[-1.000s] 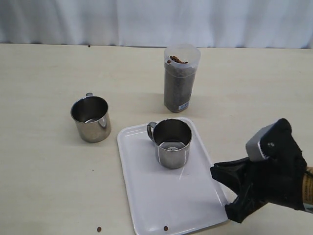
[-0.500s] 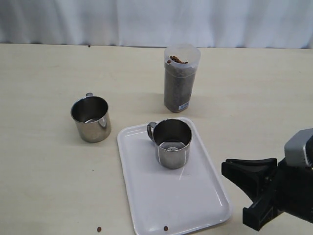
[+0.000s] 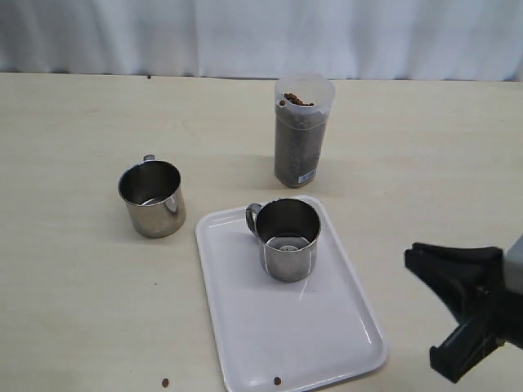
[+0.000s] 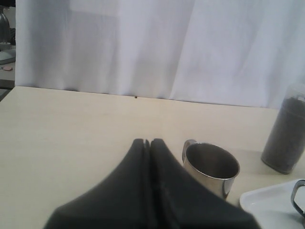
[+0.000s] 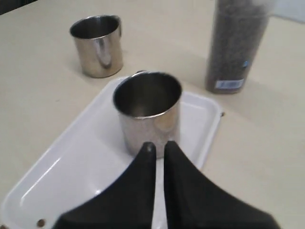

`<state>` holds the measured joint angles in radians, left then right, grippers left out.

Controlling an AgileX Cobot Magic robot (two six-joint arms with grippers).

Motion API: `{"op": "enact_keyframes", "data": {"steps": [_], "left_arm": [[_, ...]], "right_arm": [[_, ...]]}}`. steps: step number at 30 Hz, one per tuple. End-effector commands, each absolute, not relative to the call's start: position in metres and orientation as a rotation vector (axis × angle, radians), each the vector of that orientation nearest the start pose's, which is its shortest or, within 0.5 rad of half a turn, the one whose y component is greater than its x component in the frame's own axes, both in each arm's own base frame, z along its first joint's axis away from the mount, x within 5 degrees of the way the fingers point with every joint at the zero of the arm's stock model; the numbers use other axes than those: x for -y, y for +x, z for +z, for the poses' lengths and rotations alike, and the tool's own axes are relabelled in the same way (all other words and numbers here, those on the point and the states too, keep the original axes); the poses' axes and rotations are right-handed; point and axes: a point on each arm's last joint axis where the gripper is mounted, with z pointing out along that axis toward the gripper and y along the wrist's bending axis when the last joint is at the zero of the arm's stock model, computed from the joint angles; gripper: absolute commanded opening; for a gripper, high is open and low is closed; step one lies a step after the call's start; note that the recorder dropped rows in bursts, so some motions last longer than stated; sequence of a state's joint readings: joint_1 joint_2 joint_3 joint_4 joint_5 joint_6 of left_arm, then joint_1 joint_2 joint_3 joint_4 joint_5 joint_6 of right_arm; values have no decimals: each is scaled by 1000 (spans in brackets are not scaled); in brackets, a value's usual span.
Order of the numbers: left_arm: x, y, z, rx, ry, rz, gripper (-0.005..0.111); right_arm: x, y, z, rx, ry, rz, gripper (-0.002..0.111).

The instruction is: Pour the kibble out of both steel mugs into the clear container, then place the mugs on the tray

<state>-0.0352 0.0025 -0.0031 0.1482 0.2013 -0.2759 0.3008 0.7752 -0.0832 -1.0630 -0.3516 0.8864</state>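
Left wrist view shows my left pincer (image 4: 147,143) pressed together and empty, the steel mug (image 4: 211,168) not yet on the tray (image 4: 259,200) standing upright on the desk (image 4: 71,124) just ahead of its tips and a little aside, handle (image 4: 188,145) nearest them, so I judge this arm the closer one.

On the table (image 3: 73,310): the tray (image 3: 327,343). On the tray, in its rear half: one steel mug (image 3: 288,239), upright, handle toward the tray's left rear corner. Left of the tray, off it and about level with its back edge: the other steel mug (image 3: 151,198), upright on the table. Just behind the tray's back edge: the clear container (image 3: 302,131), with the kibble (image 3: 296,151) inside. Near the tray's front edge, on it: one loose pellet (image 3: 277,380); left of that edge, on the table: another pellet (image 3: 164,382).
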Motion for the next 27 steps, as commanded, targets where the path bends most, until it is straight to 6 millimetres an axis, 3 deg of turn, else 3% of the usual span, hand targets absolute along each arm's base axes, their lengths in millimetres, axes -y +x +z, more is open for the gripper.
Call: {"op": "enact_keyframes", "data": {"steps": [1,6,11,14,20,27], "left_arm": [[-1,56,196,-1676,-106,-106,0],[-1,56,196,-1676,-106,-106,0],[-1,56,196,-1676,-106,-106,0],[-1,56,196,-1676,-106,-106,0],[-1,56,196,-1676,-106,-106,0],[-1,56,196,-1676,-106,-106,0]], "right_arm": [[-39,99,204,-1798,-477,201,5],[-19,83,220,-1663,-231,126,5],[-11,70,207,-1592,-183,25,5],[-5,64,211,-1531,-134,-47,5],[2,56,213,-1486,28,-18,5],[6,56,210,-1517,73,-46,5]]}}
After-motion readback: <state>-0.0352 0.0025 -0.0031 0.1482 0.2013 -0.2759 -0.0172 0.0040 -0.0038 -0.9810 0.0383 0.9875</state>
